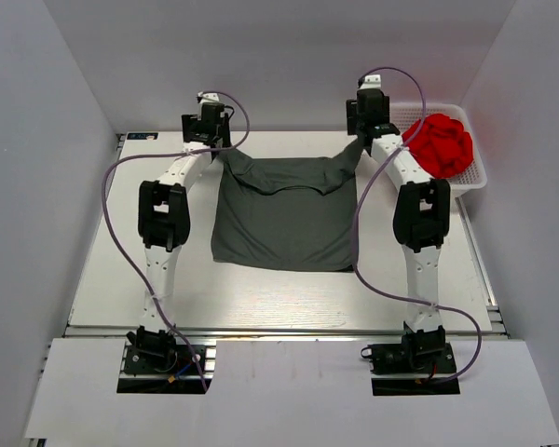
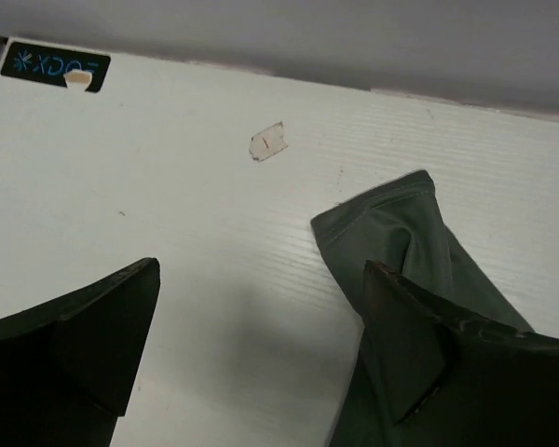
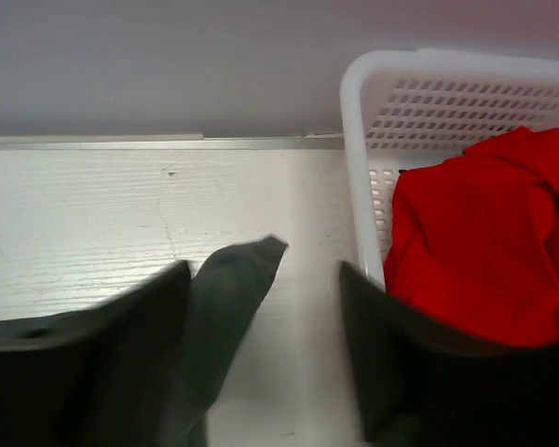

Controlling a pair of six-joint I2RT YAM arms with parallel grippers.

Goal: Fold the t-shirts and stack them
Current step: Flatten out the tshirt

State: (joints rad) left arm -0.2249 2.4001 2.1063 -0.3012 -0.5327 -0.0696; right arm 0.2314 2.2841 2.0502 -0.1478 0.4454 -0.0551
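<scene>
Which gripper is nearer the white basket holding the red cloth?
Right. The right gripper sits just beside the white basket; the left gripper is across the grey t-shirt, far from it.

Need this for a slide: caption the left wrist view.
Open left gripper over white table, corner of dark charcoal-grey thin-cloth t-shirt lying beside it.

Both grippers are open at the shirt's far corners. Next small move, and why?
Probably lift both straight up, clear of the cloth. The left gripper and right gripper are open, and the grey t-shirt has its far corners by their fingers; a sideways pull might rumple it.
</scene>
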